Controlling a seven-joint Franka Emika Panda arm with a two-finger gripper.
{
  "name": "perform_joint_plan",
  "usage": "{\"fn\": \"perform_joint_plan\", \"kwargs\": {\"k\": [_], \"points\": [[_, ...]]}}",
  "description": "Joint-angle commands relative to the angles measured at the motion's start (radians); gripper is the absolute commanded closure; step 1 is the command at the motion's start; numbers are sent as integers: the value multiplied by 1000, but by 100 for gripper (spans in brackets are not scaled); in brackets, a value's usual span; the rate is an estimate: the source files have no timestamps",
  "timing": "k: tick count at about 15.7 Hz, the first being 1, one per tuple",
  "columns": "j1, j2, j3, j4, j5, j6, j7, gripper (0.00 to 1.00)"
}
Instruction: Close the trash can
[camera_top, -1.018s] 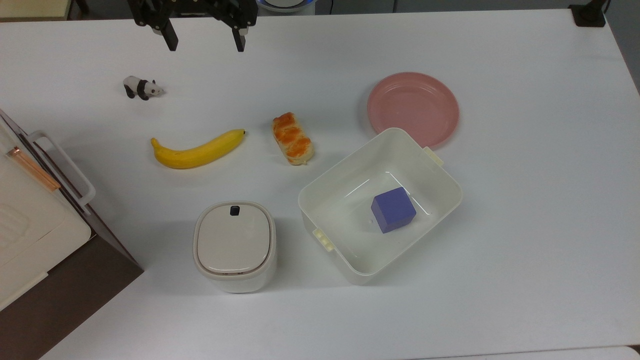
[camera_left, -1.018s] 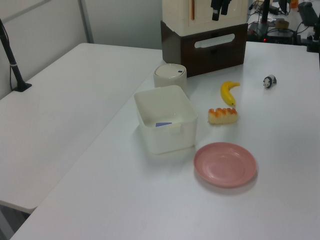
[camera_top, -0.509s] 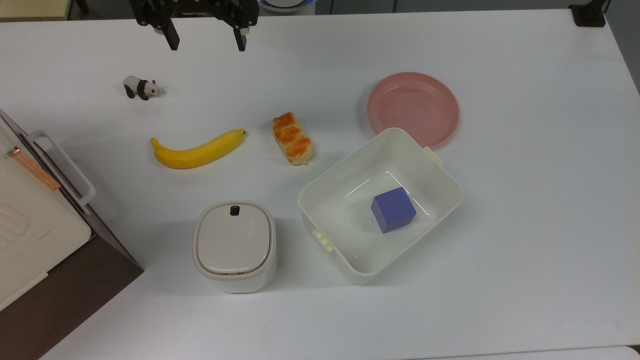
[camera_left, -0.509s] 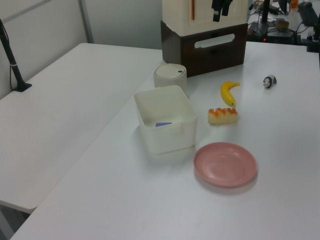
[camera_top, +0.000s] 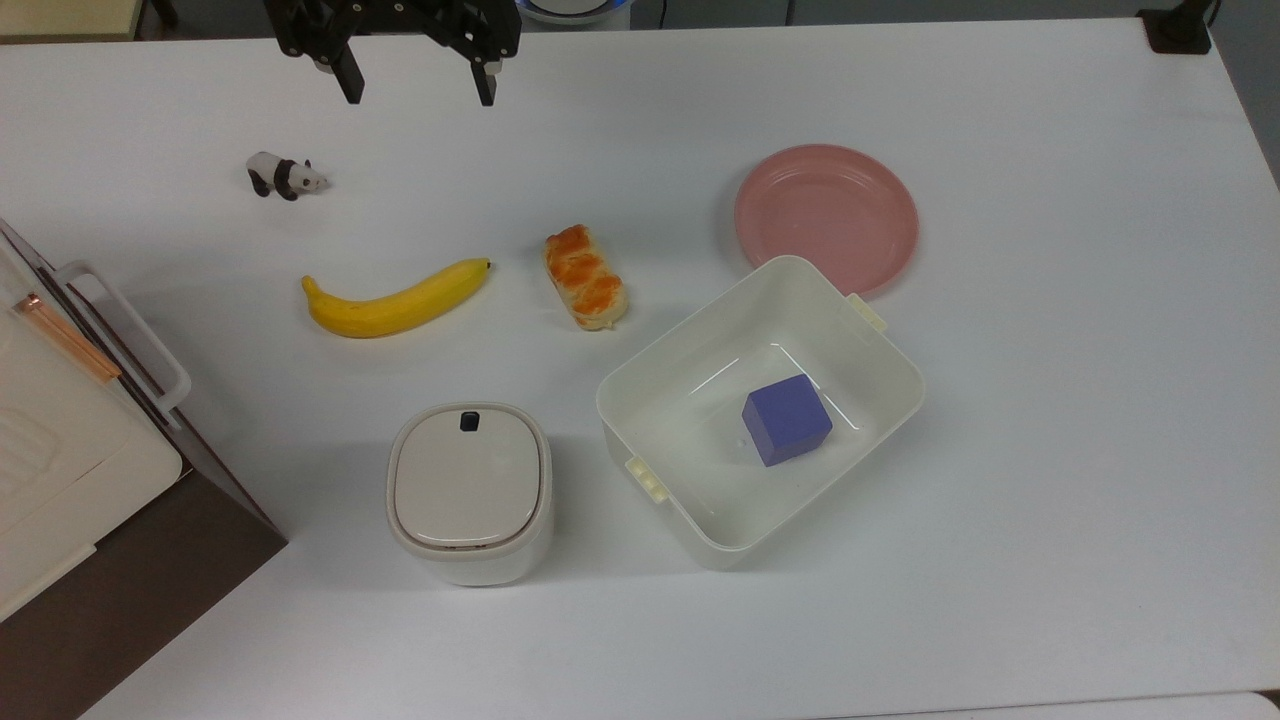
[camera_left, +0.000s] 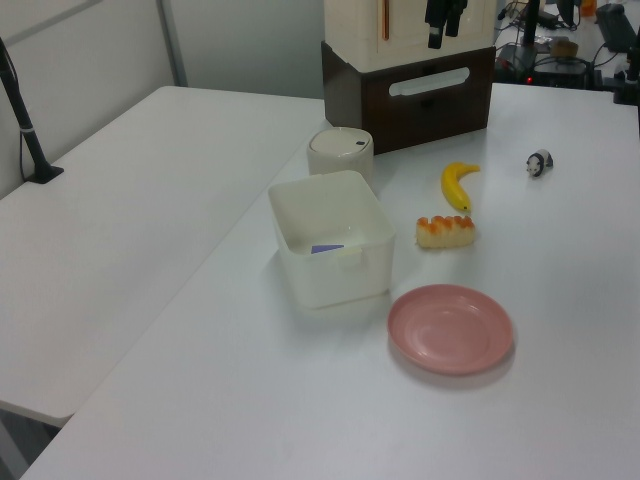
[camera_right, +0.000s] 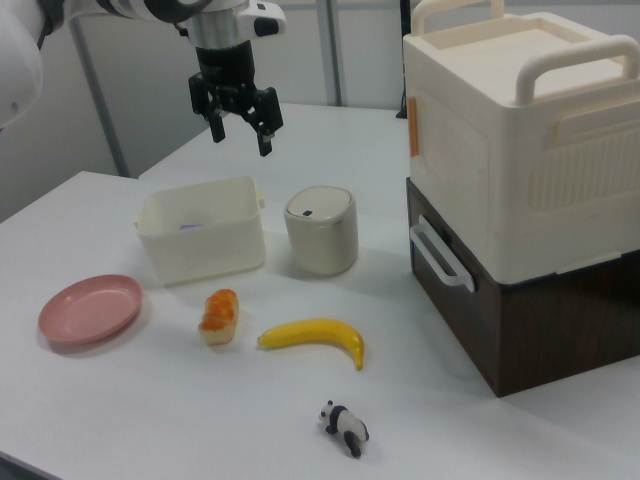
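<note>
1. Trash can (camera_top: 469, 493) sits on the bench (camera_top: 1050, 500) at the near edge in the top view, just beside the white tub (camera_top: 760, 405) and near the brown-and-cream cabinet (camera_top: 70, 470). From what I see its beige lid (camera_top: 467, 476) already lies flat and flush, black button (camera_top: 469, 421) on top — I read the task as essentially done.
2. Gripper (camera_top: 417, 88) hangs high over the far edge of the bench, well apart from the can, fingers (camera_top: 347, 83) spread wide and holding nothing. The right view (camera_right: 240, 125) shows the same: up in the air above the tub and can.
3. Risks, as I judge them:
   - Pressing down on the lid again could hit the button and pop it back open.
   - An off-centre push near the can's edge could tip or slide it — it looks light — into the tub or the cabinet.
   - A low path back to the can would cross the banana (camera_top: 396, 300), the pastry (camera_top: 586, 277) or the panda figure (camera_top: 284, 175).
4. Against the frames a second ago: the gripper has shifted very slightly in the top view, fingers equally wide. Can, lid, tub with its blue cube (camera_top: 786, 419) and pink plate (camera_top: 826, 217) have not moved.
</note>
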Motion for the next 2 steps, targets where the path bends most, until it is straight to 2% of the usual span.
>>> {"fn": "perform_joint_plan", "kwargs": {"k": [1, 2], "points": [[6, -45, -3, -54, -15, -10, 4, 0], [6, -45, -3, -54, -15, -10, 4, 0]]}}
